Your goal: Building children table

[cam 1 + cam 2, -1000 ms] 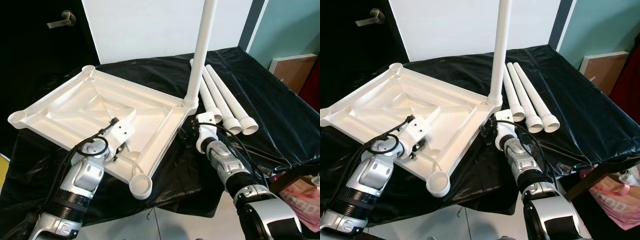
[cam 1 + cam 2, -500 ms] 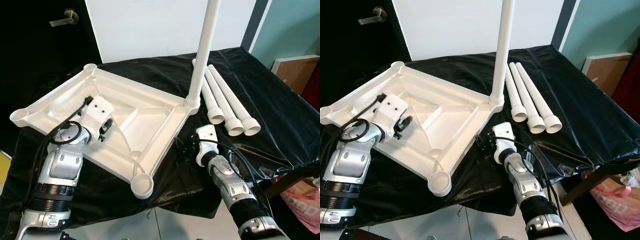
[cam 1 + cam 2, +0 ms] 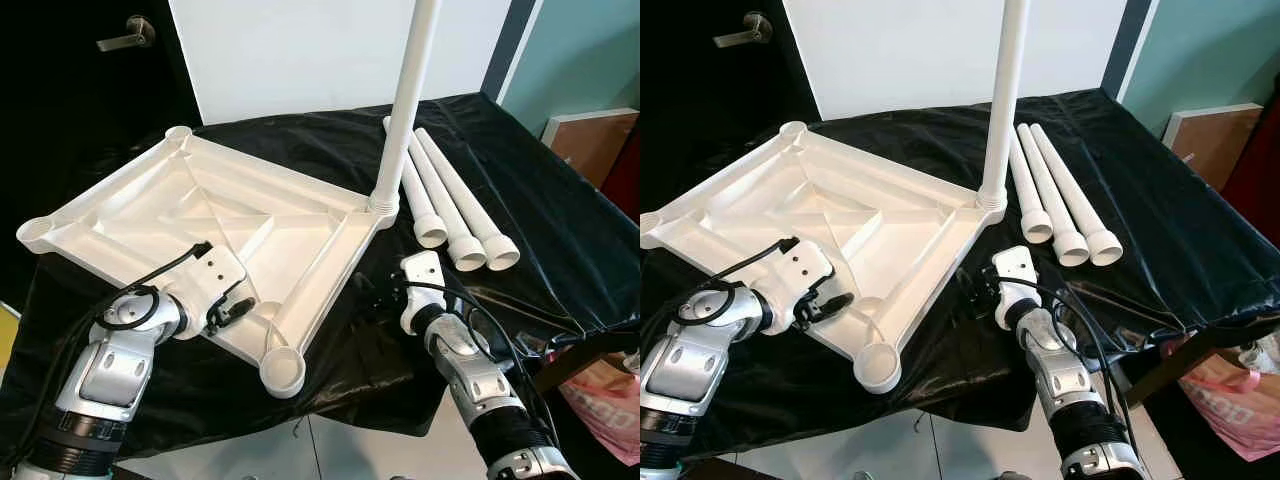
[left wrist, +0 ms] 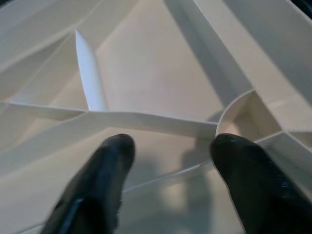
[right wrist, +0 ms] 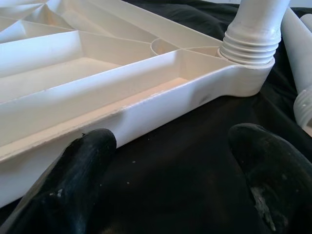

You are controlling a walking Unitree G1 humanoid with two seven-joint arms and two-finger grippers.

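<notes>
**Left arm dropped back to the tabletop's near edge**

Half a second earlier the left gripper [image 3: 232,310] had hovered over the far-left part of the upturned tabletop [image 3: 130,205]; it had since swung down toward the near edge, beside the near corner socket [image 3: 283,371]. The right gripper [image 3: 368,297] had barely shifted, sitting a touch nearer to the robot than before. The tabletop, the standing leg and the loose legs lay just as they had.

The white tabletop rested underside up on the black-draped table [image 3: 560,230], its ribs and four corner sockets facing upward. One white leg [image 3: 408,100] stood upright in the right-hand corner socket (its threaded collar showed plainly in the right wrist view [image 5: 251,41]). Three loose legs [image 3: 455,200] lay side by side on the black cover to the right of that corner, their open ends toward the robot.

The left gripper's black fingers [image 4: 105,170] were spread apart over the ribbed underside, holding nothing. The right gripper hung just beside the tabletop's right rim, near of the standing leg, above the black cover; its fingers [image 5: 83,161] were also wide apart and empty.

A pink bag [image 3: 605,400] sat at the near right, and a door handle [image 3: 128,33] showed on the dark door at far left.
</notes>
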